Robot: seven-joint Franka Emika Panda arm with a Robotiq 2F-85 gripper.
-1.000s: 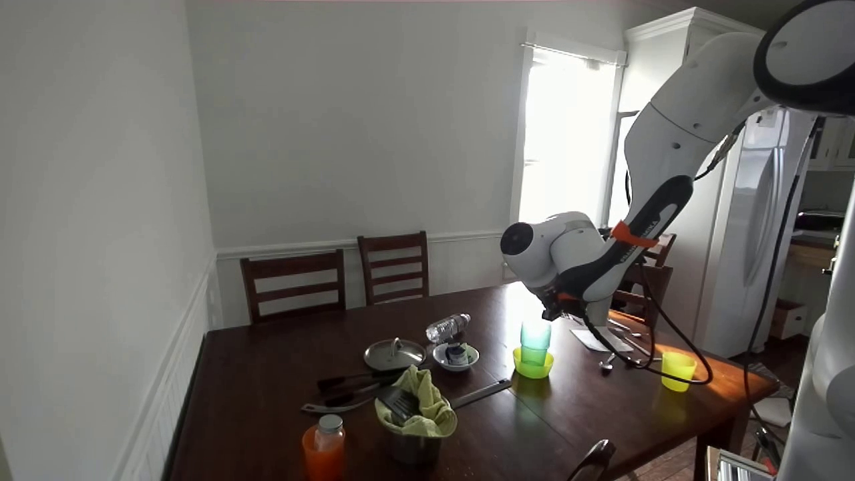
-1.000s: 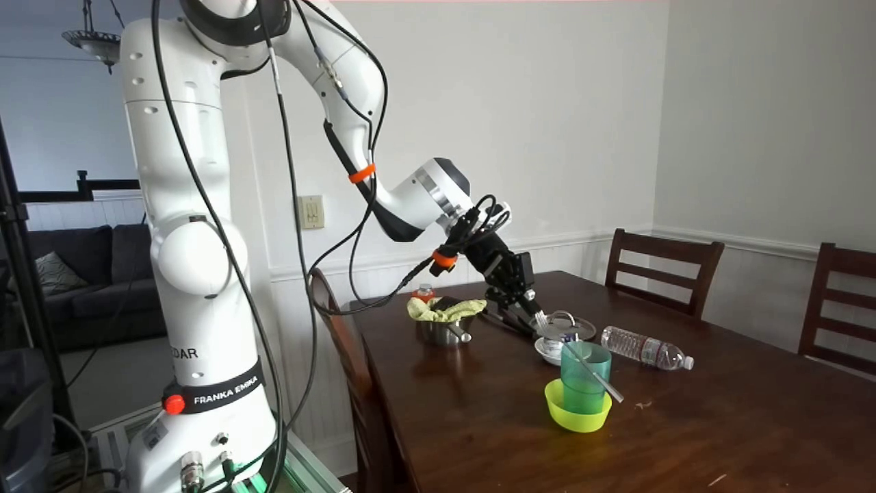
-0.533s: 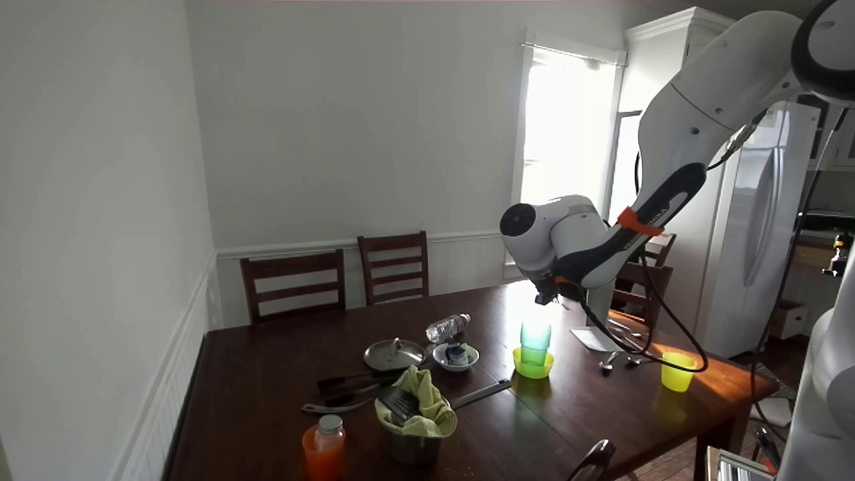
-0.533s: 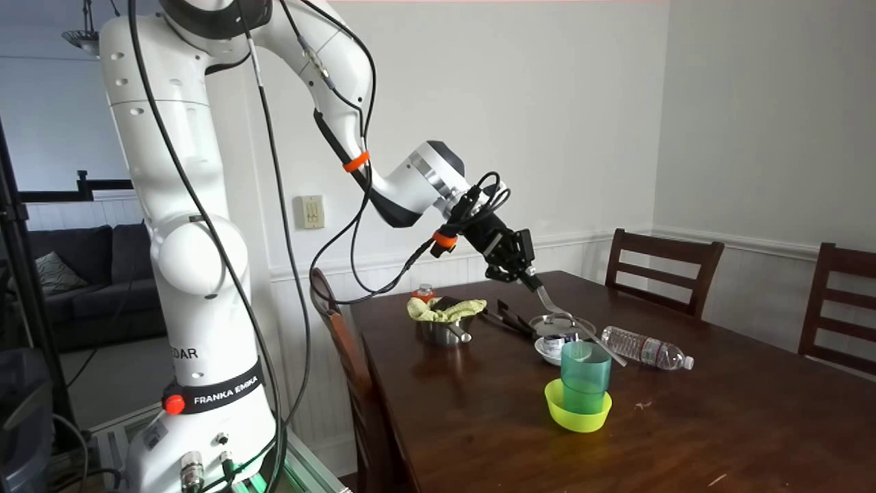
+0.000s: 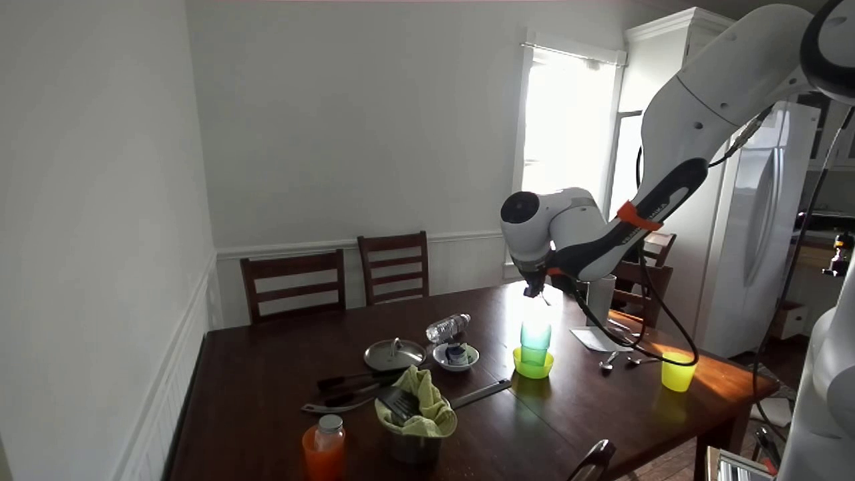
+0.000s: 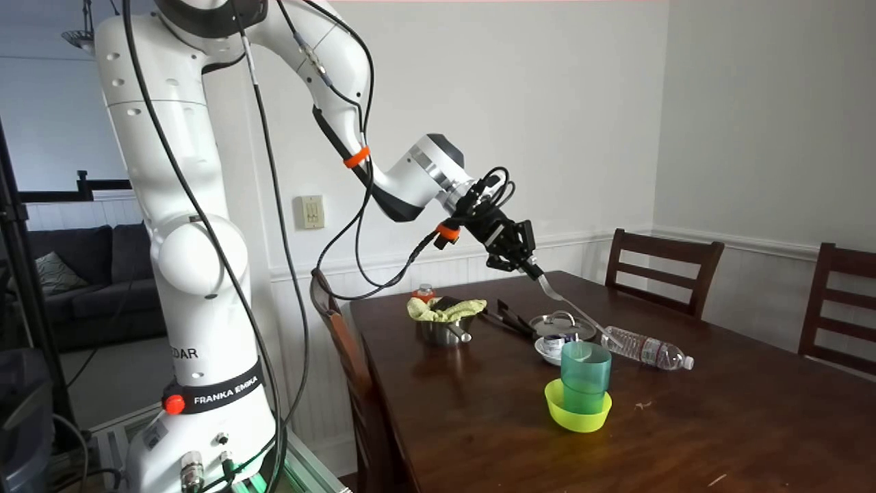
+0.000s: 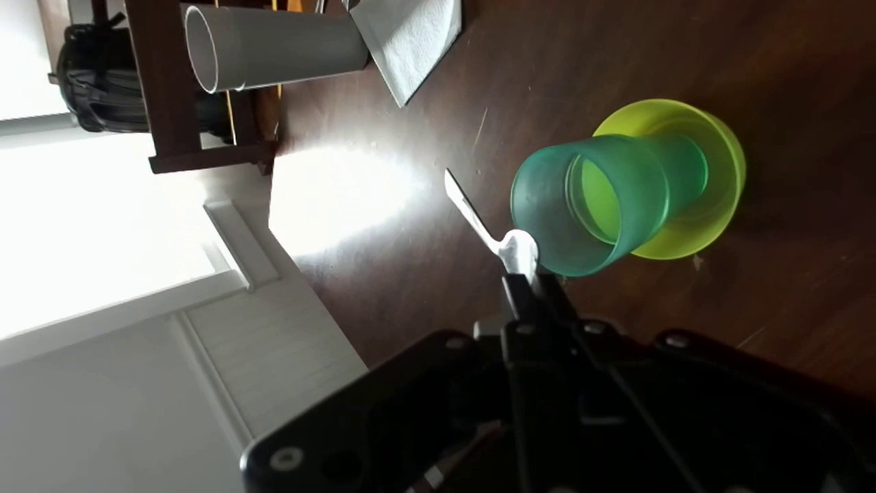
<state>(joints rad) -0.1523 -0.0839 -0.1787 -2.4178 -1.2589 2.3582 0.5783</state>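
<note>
While the arm (image 6: 345, 68) is reaching over the dark wooden table (image 6: 718, 438), we are viewing the gripper (image 7: 530, 282) hanging above its surface. The gripper's jaws are standing almost together, with a thin gap between them, and they are clamping the broad end of a silver utensil (image 7: 518, 250). The utensil's narrow handle is pointing away from the gripper and, in an exterior view, is slanting downward; its tip is crossing the outline of a clear bottle (image 6: 647, 348), which is lying on its side. Because the jaws are partly covering the utensil's head, we are not identifying its type.

In the wrist view, the utensil is appearing just beside the rim of a teal cup (image 6: 586, 376), while in an exterior view we are seeing the two apart. That cup is standing upright inside a yellow-green bowl (image 6: 578, 421). Near the bottle, a white bowl (image 5: 461, 368) is holding a small container (image 5: 457, 354), and a round lid (image 5: 387, 357) is resting beside that bowl. Near these, a pot (image 5: 415, 451) is holding a green cloth (image 5: 427, 424) and a black spatula (image 5: 399, 404).
</note>
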